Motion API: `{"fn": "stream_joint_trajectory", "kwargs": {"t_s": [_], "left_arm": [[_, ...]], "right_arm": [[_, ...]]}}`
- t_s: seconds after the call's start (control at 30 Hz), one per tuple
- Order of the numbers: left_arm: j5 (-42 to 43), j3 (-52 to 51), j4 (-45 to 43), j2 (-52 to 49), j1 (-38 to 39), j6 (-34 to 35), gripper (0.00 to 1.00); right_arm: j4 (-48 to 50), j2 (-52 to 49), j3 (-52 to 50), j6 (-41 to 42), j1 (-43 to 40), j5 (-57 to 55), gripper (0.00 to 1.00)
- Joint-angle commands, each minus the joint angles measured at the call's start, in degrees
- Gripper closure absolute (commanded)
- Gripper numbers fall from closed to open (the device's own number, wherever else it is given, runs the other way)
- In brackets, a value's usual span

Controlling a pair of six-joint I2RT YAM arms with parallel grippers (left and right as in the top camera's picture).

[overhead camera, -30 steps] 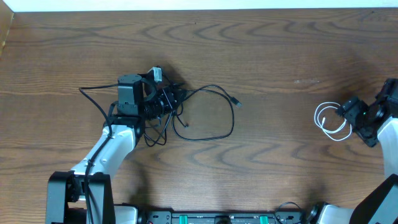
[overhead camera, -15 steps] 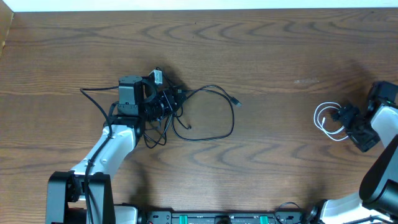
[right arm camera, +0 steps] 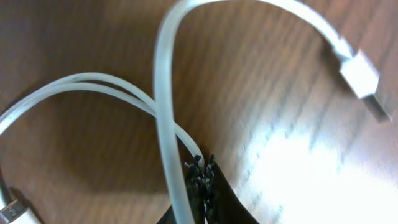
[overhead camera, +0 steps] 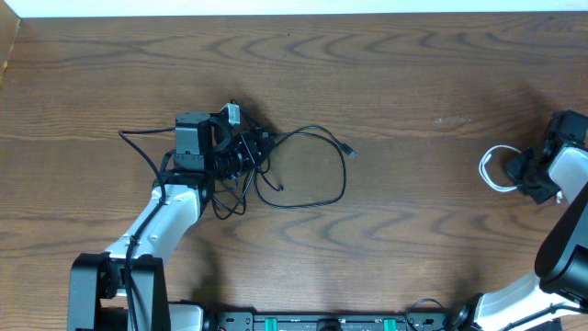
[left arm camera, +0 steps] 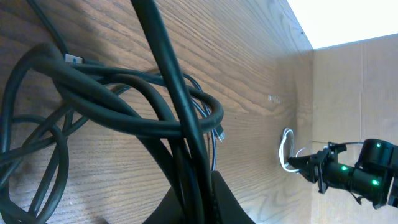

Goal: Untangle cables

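Separating is judged partly done: the white cable (overhead camera: 483,169) is pinched alone by the right claw (overhead camera: 525,172); black cables (overhead camera: 344,175) clamped in the left claw (overhead camera: 241,152) are tangled.

A dark brown wood-grain counter (overhead camera: 413,230) fills the overhead view, its grain drawn in long wavy bands and ovals. A faint pale scuff (overhead camera: 452,119) is marked on its surface toward the far right. A narrow white strip (overhead camera: 294,7) is shown along the far edge. At the far left corner a lighter tan board (overhead camera: 7,51) is cut off by the frame. In the left wrist view a tan, cardboard-like panel (left arm camera: 354,87) is seen standing upright beyond the counter's edge, with a bright white area (left arm camera: 348,18) above it. In the right wrist view a patch of glare (right arm camera: 298,168) is thrown on the blurred wood.
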State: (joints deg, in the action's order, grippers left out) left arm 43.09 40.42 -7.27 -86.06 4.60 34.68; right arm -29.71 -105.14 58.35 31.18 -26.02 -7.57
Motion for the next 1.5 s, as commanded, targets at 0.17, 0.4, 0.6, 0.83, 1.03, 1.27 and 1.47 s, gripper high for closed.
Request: {"fn": "stream_joint_trajectory", "kwargs": {"t_s": [0.17,0.4,0.6,0.83,1.03,1.27,1.47], "left_arm": [[-0.7,0.6,0.4,0.4,0.1,-0.6,0.92],[-0.7,0.6,0.5,0.4,0.1,-0.6,0.92],[-0.7,0.6,0.6,0.4,0.1,-0.6,0.92],[-0.7,0.6,0.6,0.4,0.1,-0.5,0.92],[-0.7,0.6,0.7,0.4,0.1,-0.5,0.92],[-0.7,0.6,0.6,0.4,0.1,0.1,0.91],[-0.7,0.6,0.6,0.4,0.1,1.4,0.92]], "right_arm": [[6.0,-0.9,-2.4,-6.1,-0.2,1.9,0.99],[16.7,6.0,-2.3,-6.4,-1.6,-2.6,0.99],[19.3,6.2,-2.2,-6.4,-7.2,-3.8,0.99],[27.8,5.6,-2.2,-7.6,-18.1,-1.8,0.99],[30.6,4.7,-2.2,-7.9,-26.7,-1.7,0.99],[34.2,0.1,-2.2,-11.1,-32.7,1.2,0.99],[34.8,-4.8,-2.1,-11.1,-33.4,8.5,0.62]]}}
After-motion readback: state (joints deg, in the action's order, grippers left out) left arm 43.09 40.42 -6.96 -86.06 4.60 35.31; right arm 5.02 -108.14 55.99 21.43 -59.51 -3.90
